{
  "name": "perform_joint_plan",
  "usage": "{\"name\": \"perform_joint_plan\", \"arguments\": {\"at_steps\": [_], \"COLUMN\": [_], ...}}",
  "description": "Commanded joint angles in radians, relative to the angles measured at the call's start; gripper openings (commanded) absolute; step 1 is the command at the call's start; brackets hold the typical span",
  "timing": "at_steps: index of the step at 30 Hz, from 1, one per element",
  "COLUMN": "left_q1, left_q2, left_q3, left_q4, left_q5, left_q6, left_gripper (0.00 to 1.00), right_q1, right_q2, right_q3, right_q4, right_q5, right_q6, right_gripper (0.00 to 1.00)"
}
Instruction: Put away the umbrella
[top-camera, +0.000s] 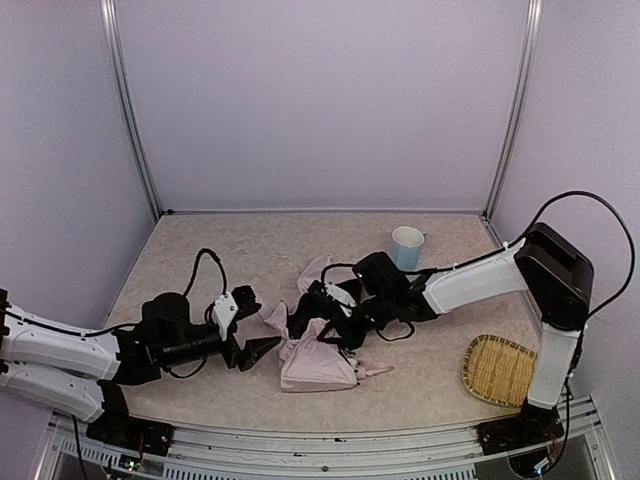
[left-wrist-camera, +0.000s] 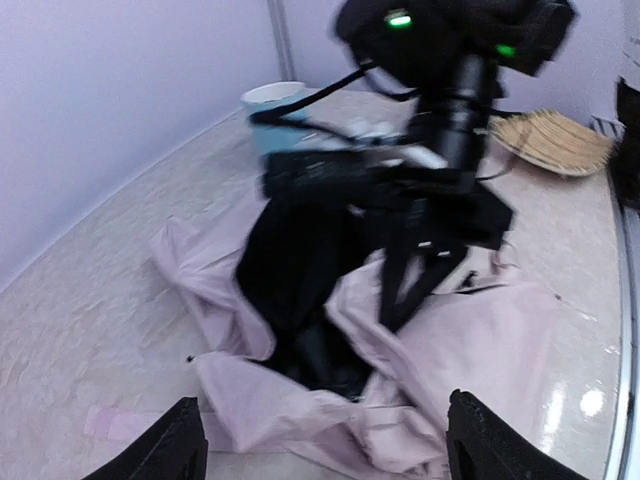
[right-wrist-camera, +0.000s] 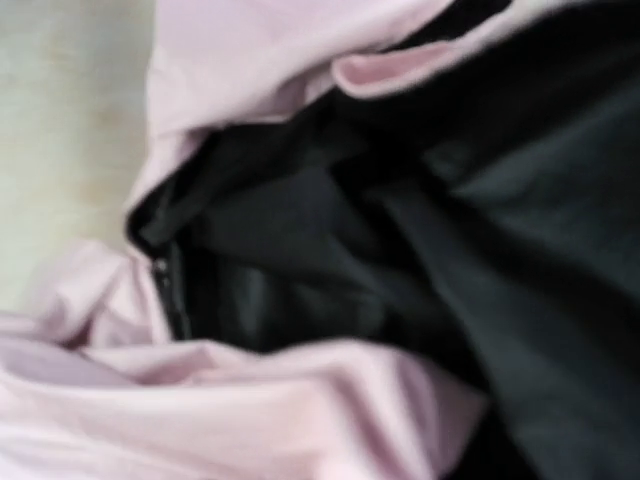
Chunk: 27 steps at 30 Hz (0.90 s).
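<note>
Beside the crumpled pale-pink, black-lined folding umbrella: left gripper, jaws spread wide. Amid its folds: right gripper, jaws shut.

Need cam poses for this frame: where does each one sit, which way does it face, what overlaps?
Top external: above and behind the bases, looking down and forward over the table; left arm and right arm both show.
Left wrist: low on the left arm, facing the umbrella; own fingertips at the bottom corners.
Right wrist: hard against the umbrella's pink and black folds; no fingers visible.
Shared: top and left wrist both show umbrella, cup, tray, right arm.
</note>
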Motion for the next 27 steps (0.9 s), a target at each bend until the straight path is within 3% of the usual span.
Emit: {"name": "perform_joint_plan", "arguments": {"at_steps": [1, 7, 11, 15, 18, 21, 27], "left_q1": [0.156, 0.213, 0.213, 0.190, 0.151, 0.126, 0.107], "left_q2": [-0.032, 0.144, 0.179, 0.152, 0.129, 0.138, 0.184], "left_q3": [-0.043, 0.075, 0.074, 0.039, 0.019, 0.027, 0.079], "left_q4": [0.100, -0.079, -0.045, 0.074, 0.156, 0.178, 0.141], "left_q5": [0.026, 0.119, 0.195, 0.245, 0.227, 0.195, 0.192], "left_q6": [-0.146, -0.137, -0.172, -0.197, -0.169, -0.129, -0.113], "left_gripper": [0.78, 0.89, 0.87, 0.71, 0.60, 0.49, 0.18], "right_q1": [0.072, 0.179, 0.241, 0.327, 0.333, 0.319, 0.143], "right_q2": [-0.171, -0.244, -0.272, -0.308, -0.360, -0.473, -0.667], "right_q3": [-0.042, -0.105, -0.124, -0.139, -0.156, -0.208, -0.407], "right_q4": [-0.064, -0.043, -0.047, -0.087, -0.096, -0.058, 0.072], "right_q5": [-0.027, 0.043, 0.095, 0.142, 0.110, 0.100, -0.034], "right_q6": [-0.143, -0.243, -0.270, -0.296, -0.259, -0.228, -0.041], "right_gripper": [0.00, 0.00, 0.06, 0.43, 0.74, 0.99, 1.00]}}
